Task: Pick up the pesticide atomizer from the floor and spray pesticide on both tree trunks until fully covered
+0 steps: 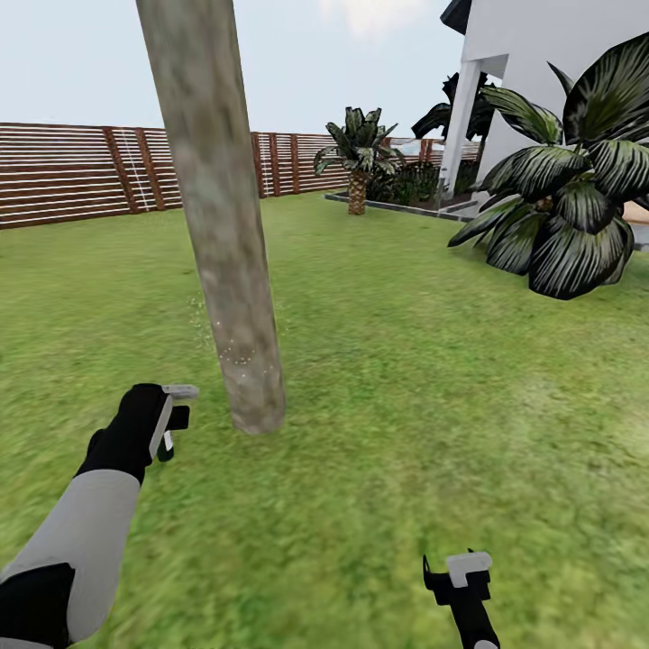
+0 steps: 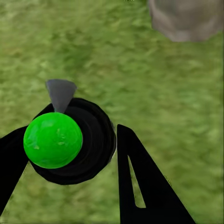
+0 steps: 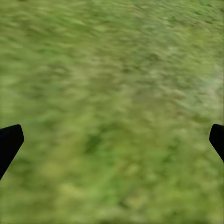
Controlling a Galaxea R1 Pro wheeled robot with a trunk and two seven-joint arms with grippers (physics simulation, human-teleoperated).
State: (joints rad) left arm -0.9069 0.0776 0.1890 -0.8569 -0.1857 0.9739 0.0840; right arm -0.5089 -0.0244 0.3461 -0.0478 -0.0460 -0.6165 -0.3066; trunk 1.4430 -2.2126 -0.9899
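Note:
The pesticide atomizer (image 2: 53,140), a black round body with a green ball and a grey cone nozzle, sits between the black fingers (image 2: 140,186) of my left gripper (image 1: 171,419), which is shut on it. Its grey top (image 1: 180,391) points toward the thick grey-beige tree trunk (image 1: 225,270) just right of the gripper, a short gap away. Fine pale specks hang against the lower trunk. The trunk's base (image 2: 186,18) also shows in the left wrist view. My right gripper (image 1: 448,570) hangs open low over the grass floor (image 3: 112,93), holding nothing.
A brown slat fence (image 1: 72,171) closes the lawn at the back. A short palm (image 1: 359,158) stands far off by a planter, a large dark-leaved plant (image 1: 568,207) at the right beside a white house (image 1: 541,54). Open grass (image 1: 406,361) lies to the trunk's right.

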